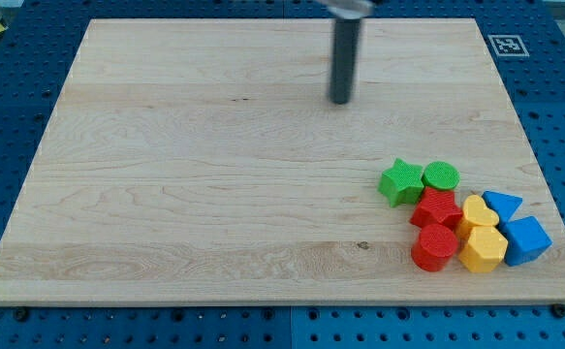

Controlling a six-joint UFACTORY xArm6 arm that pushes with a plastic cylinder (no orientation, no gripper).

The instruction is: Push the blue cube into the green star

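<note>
- Camera view, bottom right of the pale wooden board [166, 194]: a tight cluster of small plastic blocks. Nearest the bottom edge sit a red cylinder [434, 247], a yellow hexagonal block [483, 249] and the blue cube [526, 240], the cube at the cluster's far right.
- Next row up: a red star-like block [437, 208], a yellow heart-like block [478, 210], a blue triangular block [502, 204].
- At the cluster's top left: the green star [400, 181], with a green cylinder [441, 175] touching its right side.
- Cube and star lie at opposite corners of the cluster, red and yellow blocks between them.
- Farthest, near the view's top: my tip [340, 100], a bare dark rod with nothing to open or close, touching no block, well apart from the cube and up-left of it.
- Judgement: a straight shove would drag the yellow and red blocks along. Better to circle round the cluster's right, work the cube free first, then drive it round to the star.
</note>
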